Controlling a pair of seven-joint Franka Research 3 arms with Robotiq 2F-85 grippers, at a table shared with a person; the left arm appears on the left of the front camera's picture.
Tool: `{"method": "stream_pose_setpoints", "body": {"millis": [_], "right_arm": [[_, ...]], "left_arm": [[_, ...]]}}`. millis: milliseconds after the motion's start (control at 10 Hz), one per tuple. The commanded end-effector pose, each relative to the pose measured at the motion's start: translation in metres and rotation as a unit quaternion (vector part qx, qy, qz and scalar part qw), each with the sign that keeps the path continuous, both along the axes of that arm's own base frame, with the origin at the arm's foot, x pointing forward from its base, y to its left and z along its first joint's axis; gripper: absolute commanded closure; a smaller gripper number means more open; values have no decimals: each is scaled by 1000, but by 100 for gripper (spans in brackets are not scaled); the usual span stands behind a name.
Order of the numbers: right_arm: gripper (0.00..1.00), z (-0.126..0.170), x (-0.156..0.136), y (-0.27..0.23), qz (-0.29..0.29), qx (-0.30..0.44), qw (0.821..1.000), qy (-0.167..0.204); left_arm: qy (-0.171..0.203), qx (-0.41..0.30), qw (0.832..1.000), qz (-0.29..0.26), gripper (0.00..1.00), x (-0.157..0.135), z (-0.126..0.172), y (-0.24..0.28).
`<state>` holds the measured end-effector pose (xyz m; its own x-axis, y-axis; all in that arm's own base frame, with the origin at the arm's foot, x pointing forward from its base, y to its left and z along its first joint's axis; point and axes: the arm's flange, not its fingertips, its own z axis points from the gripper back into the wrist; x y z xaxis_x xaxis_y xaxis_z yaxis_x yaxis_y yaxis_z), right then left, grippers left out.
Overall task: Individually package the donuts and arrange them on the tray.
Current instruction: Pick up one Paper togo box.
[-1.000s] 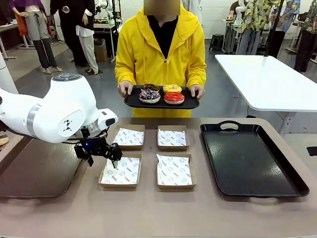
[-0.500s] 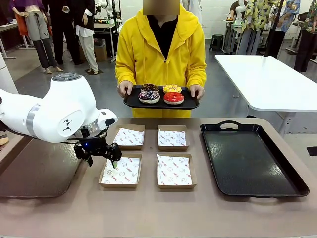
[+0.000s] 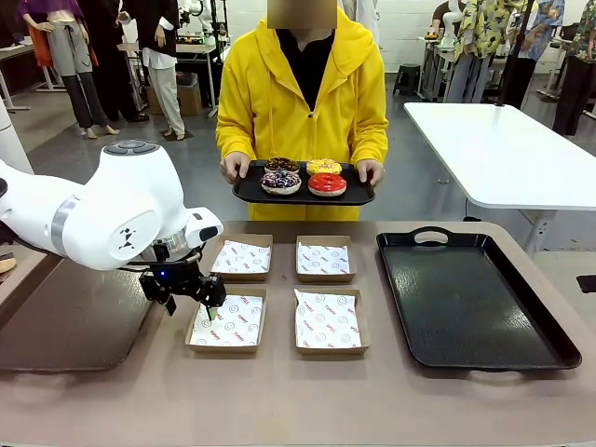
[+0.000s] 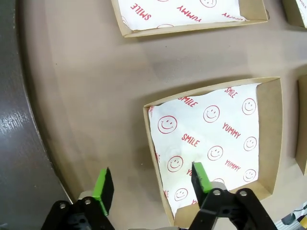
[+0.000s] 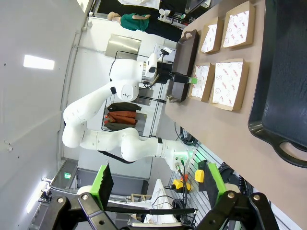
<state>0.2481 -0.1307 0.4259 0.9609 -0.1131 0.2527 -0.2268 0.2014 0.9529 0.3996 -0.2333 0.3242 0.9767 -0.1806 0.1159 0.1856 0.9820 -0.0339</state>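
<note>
1. At the upper centre of the front view, a person in a yellow hooded top [image 3: 303, 93] stands at the far edge of the table [image 3: 279, 400]. The person's hands [image 3: 234, 167] grip the two ends of a small black tray [image 3: 247, 193].
2. The donuts sit on that small tray in a two-by-two block. The sprinkled chocolate donut [image 3: 280, 181] is at the front left and the red-iced donut [image 3: 327, 183] at the front right. The dark chocolate donut [image 3: 282, 165] is at the back left and the yellow-iced donut [image 3: 324, 167] at the back right.
3. In the middle of the frame, four open cardboard boxes lined with printed paper form a square. They are the near-left box [image 3: 197, 343], the near-right box [image 3: 327, 350], the far-left box [image 3: 264, 240] and the far-right box [image 3: 324, 276].
4. A large black tray [image 3: 430, 233] lies on the table at the right of the frame, just beside the boxes.
5. The left gripper [image 3: 193, 307] hangs at the lower left of centre with its fingers spread. In its wrist view the left gripper [image 4: 151, 181] straddles the near-left box's [image 4: 271, 134] side wall. One green pad is over the paper liner [image 4: 211, 139] and the other is over bare table.
6. The right gripper [image 5: 158, 179], at the bottom of its wrist view, is spread wide in open air, raised off the table.
</note>
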Motion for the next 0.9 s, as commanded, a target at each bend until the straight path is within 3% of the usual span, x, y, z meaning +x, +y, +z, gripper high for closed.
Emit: {"method": "stream_pose_setpoints", "body": {"millis": [0, 100, 200, 800], "right_arm": [[0, 2, 0, 0, -1, 9, 1000, -6], [0, 2, 0, 0, -1, 9, 1000, -6], [0, 2, 0, 0, -1, 9, 1000, -6], [0, 2, 0, 0, -1, 9, 1000, -6]], "left_arm": [[-3, 18, 1000, 15, 68, 1, -2, -12], [-3, 17, 1000, 17, 64, 2, -1, -12], [-2, 17, 1000, 19, 100, 3, -1, -12], [17, 14, 999, 33, 100, 9, -8, -10]]}}
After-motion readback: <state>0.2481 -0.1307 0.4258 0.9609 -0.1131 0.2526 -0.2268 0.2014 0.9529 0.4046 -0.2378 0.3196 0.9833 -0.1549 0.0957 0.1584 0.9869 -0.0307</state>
